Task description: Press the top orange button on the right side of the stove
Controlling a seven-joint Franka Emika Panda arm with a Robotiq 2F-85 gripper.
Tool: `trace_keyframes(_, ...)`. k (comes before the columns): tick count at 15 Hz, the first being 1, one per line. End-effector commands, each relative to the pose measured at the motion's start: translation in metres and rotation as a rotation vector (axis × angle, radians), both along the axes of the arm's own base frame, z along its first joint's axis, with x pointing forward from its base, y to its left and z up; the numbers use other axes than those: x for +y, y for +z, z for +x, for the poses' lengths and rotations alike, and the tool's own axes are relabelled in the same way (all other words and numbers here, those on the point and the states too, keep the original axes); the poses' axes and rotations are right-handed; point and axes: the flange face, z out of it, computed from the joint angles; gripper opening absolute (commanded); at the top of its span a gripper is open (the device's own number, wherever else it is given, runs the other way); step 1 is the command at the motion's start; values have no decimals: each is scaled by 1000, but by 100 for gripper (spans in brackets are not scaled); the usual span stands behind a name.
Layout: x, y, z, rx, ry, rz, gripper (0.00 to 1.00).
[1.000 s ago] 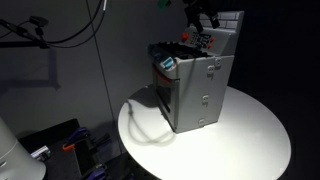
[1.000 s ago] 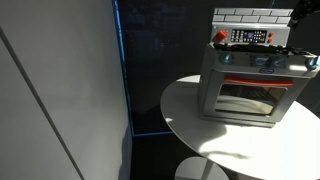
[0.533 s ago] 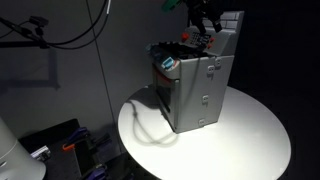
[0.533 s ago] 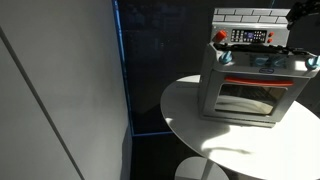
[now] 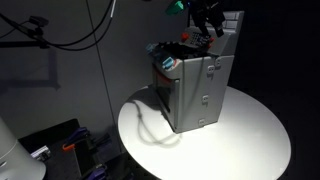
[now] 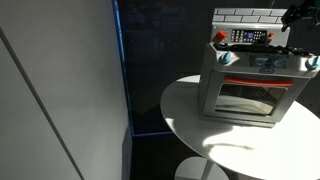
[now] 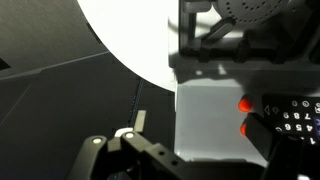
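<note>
The grey toy stove [image 5: 196, 92] stands on a round white table [image 5: 250, 135]; it shows in both exterior views [image 6: 250, 88]. Its tiled back panel carries a control strip with a red-orange knob [image 6: 220, 37]. My gripper [image 5: 207, 20] hovers above the top of the stove by the back panel, at the right edge of an exterior view [image 6: 300, 15]. In the wrist view, two glowing orange buttons sit one above the other on a pale panel [image 7: 210, 120]: the upper [image 7: 245, 103], the lower [image 7: 246, 127]. My gripper [image 7: 198, 140] has its jaws apart, and the right finger reaches the lower button.
The table edge [image 6: 175, 120] drops to a dark floor. A grey wall panel [image 6: 60, 90] stands beside the table. Cables [image 5: 60, 35] hang in the background, and a cable's shadow falls on the table by the stove.
My gripper has shifted slightly over the top of the stove, toward the back panel. The stove has not moved.
</note>
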Motion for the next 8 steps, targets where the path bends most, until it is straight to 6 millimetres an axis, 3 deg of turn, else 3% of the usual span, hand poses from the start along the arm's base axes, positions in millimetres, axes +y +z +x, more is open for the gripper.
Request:
trace_keyframes(1,-6,1,10,-21,-29,41,100)
trace_keyframes(8,-6,-4,15,-19,-56,100,100)
